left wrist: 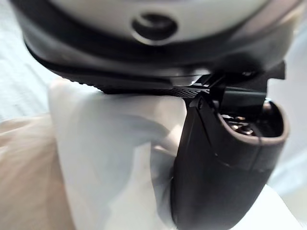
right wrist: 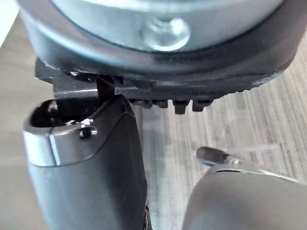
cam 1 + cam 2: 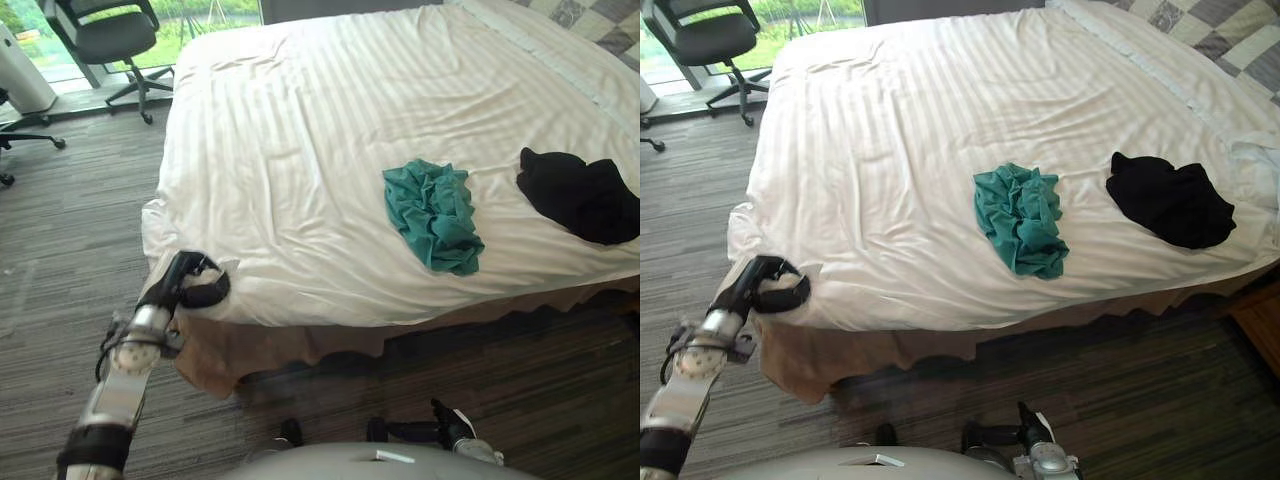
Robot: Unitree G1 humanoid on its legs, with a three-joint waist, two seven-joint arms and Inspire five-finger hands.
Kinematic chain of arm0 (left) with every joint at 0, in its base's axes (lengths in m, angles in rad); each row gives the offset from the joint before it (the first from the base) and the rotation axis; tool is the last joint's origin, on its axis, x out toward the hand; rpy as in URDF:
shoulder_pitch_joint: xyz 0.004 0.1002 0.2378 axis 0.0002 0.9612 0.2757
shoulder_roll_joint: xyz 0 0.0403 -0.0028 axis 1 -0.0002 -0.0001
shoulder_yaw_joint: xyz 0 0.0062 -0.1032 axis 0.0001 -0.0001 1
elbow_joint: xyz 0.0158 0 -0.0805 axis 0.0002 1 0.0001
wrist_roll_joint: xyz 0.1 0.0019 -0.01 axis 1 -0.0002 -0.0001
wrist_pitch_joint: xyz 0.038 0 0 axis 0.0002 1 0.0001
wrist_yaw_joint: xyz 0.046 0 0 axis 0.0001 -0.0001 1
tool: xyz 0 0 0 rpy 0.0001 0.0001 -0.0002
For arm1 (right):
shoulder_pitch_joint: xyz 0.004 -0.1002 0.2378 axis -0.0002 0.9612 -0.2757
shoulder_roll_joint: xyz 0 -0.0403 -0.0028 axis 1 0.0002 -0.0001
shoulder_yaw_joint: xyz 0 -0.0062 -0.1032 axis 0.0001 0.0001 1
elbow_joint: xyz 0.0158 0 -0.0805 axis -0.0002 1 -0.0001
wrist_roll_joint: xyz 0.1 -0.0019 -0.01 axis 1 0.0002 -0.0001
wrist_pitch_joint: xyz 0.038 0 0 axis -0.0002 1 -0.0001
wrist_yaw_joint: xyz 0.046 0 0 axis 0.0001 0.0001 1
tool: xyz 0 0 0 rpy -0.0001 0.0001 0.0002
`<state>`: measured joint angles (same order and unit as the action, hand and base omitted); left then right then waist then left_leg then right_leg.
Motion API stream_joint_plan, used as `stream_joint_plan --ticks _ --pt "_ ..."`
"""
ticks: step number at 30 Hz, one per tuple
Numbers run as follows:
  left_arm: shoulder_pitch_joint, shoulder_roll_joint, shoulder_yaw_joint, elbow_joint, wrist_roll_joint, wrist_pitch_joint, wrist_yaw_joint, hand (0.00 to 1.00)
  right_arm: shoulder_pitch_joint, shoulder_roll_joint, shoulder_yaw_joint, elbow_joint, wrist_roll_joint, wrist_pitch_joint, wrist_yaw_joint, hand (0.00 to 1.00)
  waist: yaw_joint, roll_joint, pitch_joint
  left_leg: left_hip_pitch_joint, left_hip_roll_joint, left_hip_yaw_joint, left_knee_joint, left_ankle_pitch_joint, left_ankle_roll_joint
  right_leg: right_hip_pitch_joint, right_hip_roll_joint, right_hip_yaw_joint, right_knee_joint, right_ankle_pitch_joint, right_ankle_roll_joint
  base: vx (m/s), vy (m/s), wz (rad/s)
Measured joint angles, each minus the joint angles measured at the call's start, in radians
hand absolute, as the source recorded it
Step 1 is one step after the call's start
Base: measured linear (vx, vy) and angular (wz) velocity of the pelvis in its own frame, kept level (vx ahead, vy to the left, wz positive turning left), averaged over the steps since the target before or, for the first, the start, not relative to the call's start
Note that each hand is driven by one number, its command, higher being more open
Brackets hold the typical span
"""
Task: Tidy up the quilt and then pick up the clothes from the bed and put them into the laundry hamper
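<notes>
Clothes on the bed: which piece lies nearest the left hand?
The teal garment, crumpled mid-bed. The black garment lies farther to the robot's right. The left hand is curled on a corner of the quilt.

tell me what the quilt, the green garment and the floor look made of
Quilt: likely woven cotton, white with a faint satin stripe; it creases and drapes over the edge.
Green garment: thin matte fabric, crumpled in fine folds, possibly jersey.
Floor: streaked grey, matte; carpet or vinyl, unclear.
</notes>
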<state>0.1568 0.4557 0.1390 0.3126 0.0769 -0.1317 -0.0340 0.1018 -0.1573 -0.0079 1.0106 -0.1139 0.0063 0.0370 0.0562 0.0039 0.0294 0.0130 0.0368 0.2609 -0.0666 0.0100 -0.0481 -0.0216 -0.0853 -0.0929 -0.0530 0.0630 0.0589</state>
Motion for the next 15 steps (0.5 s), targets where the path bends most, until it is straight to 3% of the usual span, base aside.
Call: stream_joint_plan --ticks 6,8,11,15 --pt "0.042 -0.208 0.193 0.309 -0.160 -0.020 -0.001 1.00 -0.020 0.044 0.053 -0.006 -0.001 0.003 -0.001 0.00 0.000 -0.002 -0.016 0.049 -0.003 -0.006 -0.023 0.013 0.000 0.027 -0.002 -0.009 0.019 -0.038 -0.004 -0.08 -0.023 0.02" --pt "0.041 -0.291 0.315 0.402 -0.192 -0.023 -0.004 1.00 -0.027 0.074 0.063 -0.004 -0.039 0.008 -0.007 0.00 -0.001 -0.006 -0.027 0.054 -0.006 -0.005 -0.023 0.005 -0.005 0.039 -0.005 -0.009 0.016 -0.039 -0.005 -0.02 0.006 0.00" --pt "0.040 -0.355 0.435 0.485 -0.197 -0.023 -0.016 1.00 -0.034 0.093 0.070 0.000 -0.073 0.010 -0.016 0.00 0.004 -0.006 -0.030 0.064 -0.013 0.004 -0.023 -0.004 -0.002 0.043 -0.013 -0.006 0.015 -0.043 0.000 0.00 0.033 -0.05" --pt "0.038 -0.383 0.508 0.551 -0.198 -0.006 -0.017 1.00 -0.040 0.099 0.058 0.007 -0.066 0.017 -0.024 0.00 0.007 -0.004 -0.031 0.067 -0.024 0.003 -0.023 -0.015 0.004 0.056 -0.024 -0.008 0.012 -0.043 0.013 0.08 0.045 0.01"
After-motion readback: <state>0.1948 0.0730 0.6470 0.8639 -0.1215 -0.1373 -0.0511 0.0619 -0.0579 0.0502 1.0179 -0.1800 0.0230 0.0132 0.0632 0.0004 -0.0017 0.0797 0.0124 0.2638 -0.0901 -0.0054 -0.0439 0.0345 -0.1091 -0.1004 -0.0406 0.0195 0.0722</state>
